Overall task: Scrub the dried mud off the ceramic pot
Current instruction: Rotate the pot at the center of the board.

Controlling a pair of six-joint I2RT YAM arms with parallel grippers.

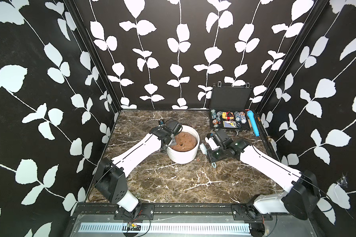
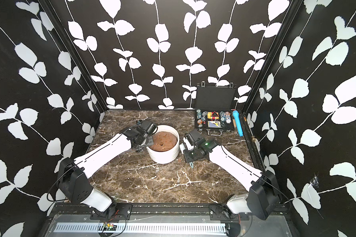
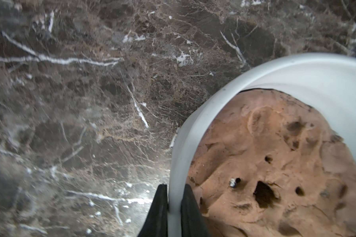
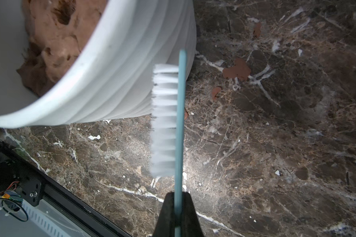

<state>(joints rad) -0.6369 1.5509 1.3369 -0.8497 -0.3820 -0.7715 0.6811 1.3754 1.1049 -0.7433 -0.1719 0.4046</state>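
Observation:
The white ribbed ceramic pot (image 1: 182, 156) (image 2: 164, 156) stands mid-table, filled with a lumpy brown mound (image 1: 184, 140). My left gripper (image 1: 169, 142) (image 3: 174, 190) is shut on the pot's rim (image 3: 193, 127), one finger inside and one outside. My right gripper (image 1: 207, 153) (image 4: 178, 197) is shut on a brush's teal handle (image 4: 181, 123). Its white bristles (image 4: 164, 123) face the pot's ribbed right side (image 4: 119, 82), close to the wall. Flat reddish-brown bits of dried mud (image 4: 236, 70) (image 1: 197, 159) lie on the marble beside the pot's base. The wall faces in view look clean.
An open black case of coloured chips (image 1: 230, 121) stands at the back right, with a blue microphone-shaped thing (image 1: 253, 123) beside it. Patterned walls close in three sides. A black rail (image 4: 56, 190) runs along the table's front edge.

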